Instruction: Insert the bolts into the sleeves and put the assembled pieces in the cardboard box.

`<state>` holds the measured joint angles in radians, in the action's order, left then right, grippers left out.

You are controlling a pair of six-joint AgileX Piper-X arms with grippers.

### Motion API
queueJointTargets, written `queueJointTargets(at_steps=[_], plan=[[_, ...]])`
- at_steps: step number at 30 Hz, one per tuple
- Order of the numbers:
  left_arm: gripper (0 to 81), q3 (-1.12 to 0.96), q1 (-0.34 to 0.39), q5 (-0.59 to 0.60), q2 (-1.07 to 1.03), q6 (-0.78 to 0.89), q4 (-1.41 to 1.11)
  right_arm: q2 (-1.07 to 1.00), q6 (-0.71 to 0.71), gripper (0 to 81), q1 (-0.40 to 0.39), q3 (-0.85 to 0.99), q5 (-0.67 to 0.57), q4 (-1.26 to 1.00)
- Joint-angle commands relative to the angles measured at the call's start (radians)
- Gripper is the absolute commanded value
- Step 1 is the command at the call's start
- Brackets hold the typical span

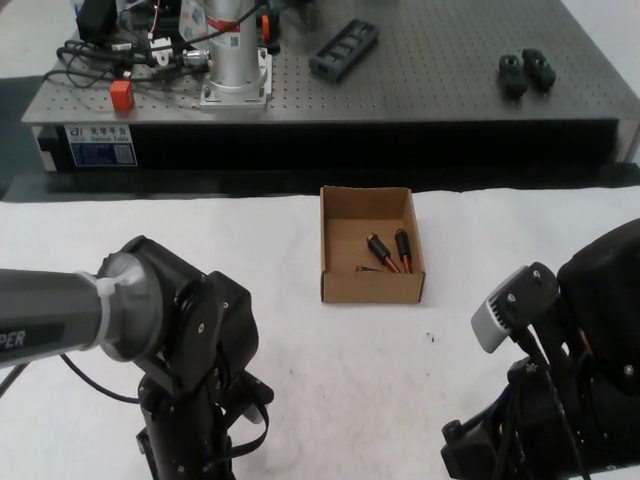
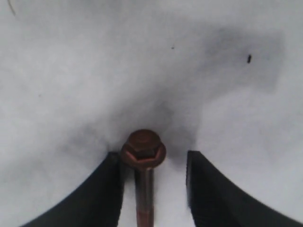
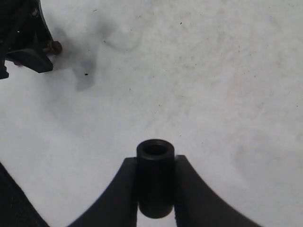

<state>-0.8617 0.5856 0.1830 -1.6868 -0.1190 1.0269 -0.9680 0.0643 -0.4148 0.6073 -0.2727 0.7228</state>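
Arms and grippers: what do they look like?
One arm has a grey tube with white lettering, black joints and black cable. The other arm is black with a light grey block. Left gripper and right gripper: black curved fingers.

White cloth (image 1: 330,380) before a perforated metal bench (image 1: 430,95) with silver post (image 1: 236,50), orange block (image 1: 122,92), dark tray (image 1: 344,48).

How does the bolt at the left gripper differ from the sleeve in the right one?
The bolt is coppery, the sleeve black. The bolt is slim with a flanged hex head; the sleeve is a stubby plain tube with an open bore. Both are over the white bench cover.
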Motion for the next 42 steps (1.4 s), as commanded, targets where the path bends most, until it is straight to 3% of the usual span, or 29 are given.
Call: queueJointTargets(at_steps=[1,5,8,13,18,22,27,30,34,42], plan=[[30.5,0.035,-0.002,-0.014,-0.046,0.014,0.05,0.009,0.003,2.1,0.005,0.002,-0.007,-0.003],[30.5,0.035,-0.002,-0.014,-0.046,0.014,0.026,0.009,0.003,2.1,0.005,0.002,-0.007,-0.003],[25.2,0.035,-0.002,-0.014,-0.046,0.014,0.002,0.009,0.003,2.1,0.005,0.002,-0.007,-0.003],[0.7,0.035,-0.002,-0.014,-0.046,0.014,-0.066,0.009,0.003,2.1,0.005,0.002,-0.007,-0.003],[0.6,0.022,-0.002,-0.014,-0.016,0.035,-0.105,0.017,0.003,2.1,0.005,0.002,-0.007,-0.006],[0.6,0.0,-0.004,0.071,0.128,0.119,-0.203,0.035,0.003,2.1,0.005,-0.004,-0.021,-0.001],[0.6,0.004,-0.004,0.21,0.387,0.242,-0.507,0.05,-0.013,2.1,0.0,-0.043,-0.228,-0.025],[0.6,0.004,-0.004,0.314,0.46,0.33,-0.705,0.047,-0.028,2.1,-0.026,-0.069,-0.311,-0.114],[0.6,0.004,-0.004,0.476,0.467,0.42,-0.827,0.028,-0.097,2.1,-0.066,-0.076,-0.313,-0.301],[0.6,0.004,-0.002,0.565,0.467,0.419,-0.85,-0.069,-0.192,2.1,-0.077,-0.076,-0.313,-0.59]])
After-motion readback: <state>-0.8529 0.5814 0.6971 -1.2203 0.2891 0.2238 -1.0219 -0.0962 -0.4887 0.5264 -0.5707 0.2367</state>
